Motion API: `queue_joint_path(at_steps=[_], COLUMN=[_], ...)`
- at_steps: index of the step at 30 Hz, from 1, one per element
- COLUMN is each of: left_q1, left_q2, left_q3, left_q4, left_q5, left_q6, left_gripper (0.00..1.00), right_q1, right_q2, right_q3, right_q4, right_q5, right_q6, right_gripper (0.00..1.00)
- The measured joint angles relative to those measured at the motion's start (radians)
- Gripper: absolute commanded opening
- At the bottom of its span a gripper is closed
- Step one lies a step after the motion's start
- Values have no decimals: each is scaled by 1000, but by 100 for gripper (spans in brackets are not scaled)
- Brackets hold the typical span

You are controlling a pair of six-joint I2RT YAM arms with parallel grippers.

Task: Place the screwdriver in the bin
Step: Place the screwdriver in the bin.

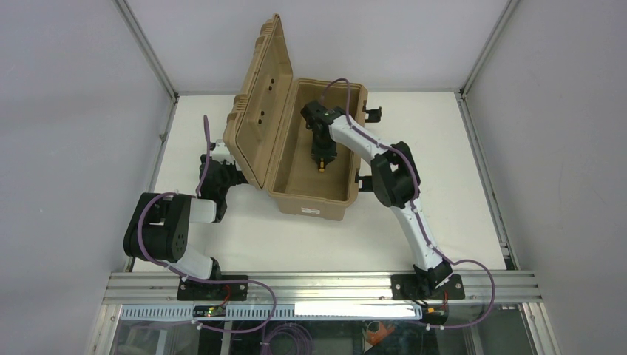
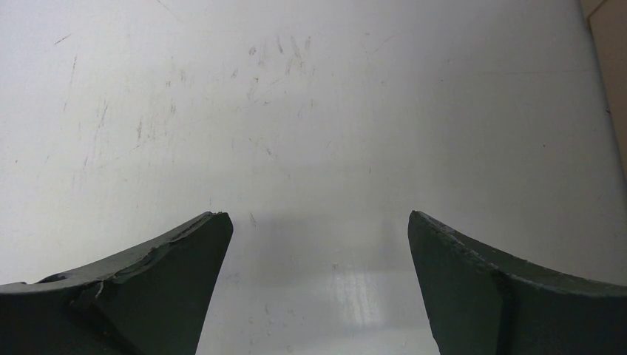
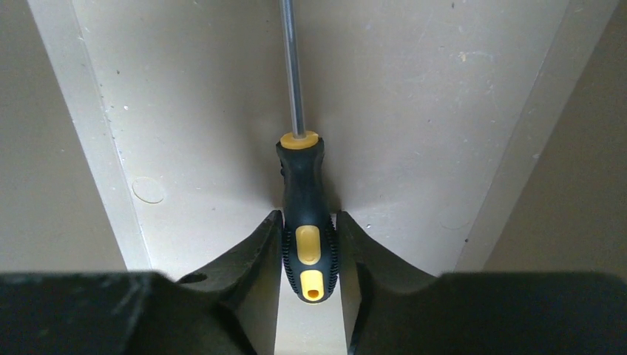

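My right wrist camera shows the screwdriver (image 3: 307,222) clamped by its handle in the right pincer (image 3: 309,216), shaft pointing to 12 o'clock along the bin (image 3: 414,111) floor. From above, I catch only its yellow end inside the open bin. The left pincer (image 2: 318,218) gapes wide over scratched worktop (image 2: 296,111), at the bin's 9 o'clock.

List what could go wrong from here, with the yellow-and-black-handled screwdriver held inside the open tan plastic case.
1. The right gripper pinches only the rear of the yellow-and-black-handled screwdriver. Its height over the floor of the tan plastic case is unclear, so a release might bounce it.
2. The right arm's purple cable loops over the case's far rim and could snag on withdrawal.
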Motion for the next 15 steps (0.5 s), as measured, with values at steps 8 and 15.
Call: queue_joint_path(at_steps=[8,15], left_q1=[0,0], left_q2=[0,0], left_q3=[0,0], left_q4=[0,0], left_q5=[0,0], left_q6=[0,0], left_gripper=[99,99], right_q1=[-10,-20], right_q2=[0,0], right_q3=[4,93], right_q4=[-3,-39], right_q5=[-3,-7], right_q6=[-1,-16], right_gripper=[48,48])
